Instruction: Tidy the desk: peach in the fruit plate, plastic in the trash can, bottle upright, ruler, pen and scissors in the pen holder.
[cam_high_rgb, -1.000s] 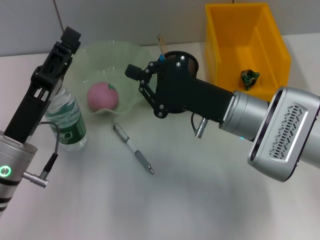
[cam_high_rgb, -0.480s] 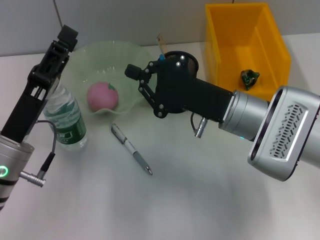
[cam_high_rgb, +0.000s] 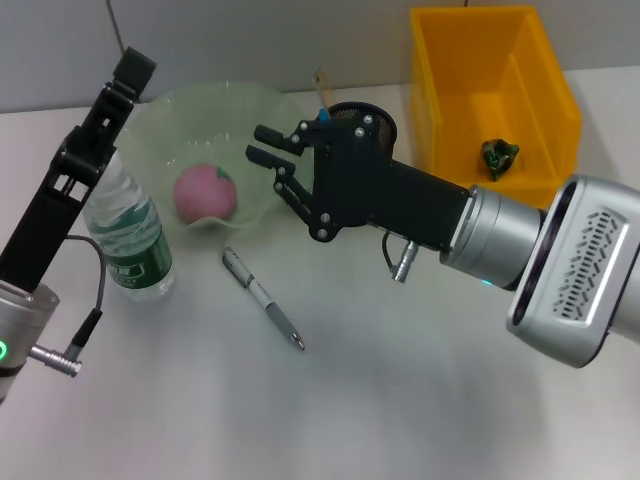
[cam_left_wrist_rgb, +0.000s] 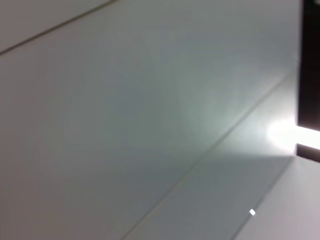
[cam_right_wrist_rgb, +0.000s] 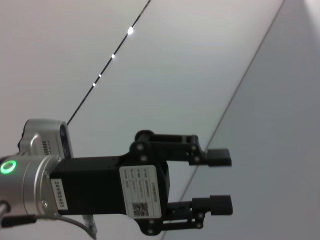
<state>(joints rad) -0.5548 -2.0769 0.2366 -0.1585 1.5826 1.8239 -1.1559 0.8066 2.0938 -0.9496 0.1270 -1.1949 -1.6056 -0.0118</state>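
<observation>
A: Going left to right, what's there?
B: Left claw (cam_high_rgb: 133, 68) raised above one upright bottle (cam_high_rgb: 128, 243), fingers spread. One peach (cam_high_rgb: 205, 192) in the plate (cam_high_rgb: 180, 125). One pen (cam_high_rgb: 264, 298) on open tabletop (cam_high_rgb: 400, 400).
A: Right claw (cam_high_rgb: 257, 145)?
B: Jaws parted, empty, over the plate's edge.

Translucent glossy plate (cam_high_rgb: 262, 112), clear plastic bottle (cam_high_rgb: 132, 245).

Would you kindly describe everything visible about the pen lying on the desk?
The pen is slim, with a silver-grey barrel, a darker grip section and a dark tip. It lies flat and diagonal on the white desk, its tip pointing toward the robot, just in front of the green fruit plate. Nothing touches it.
</observation>
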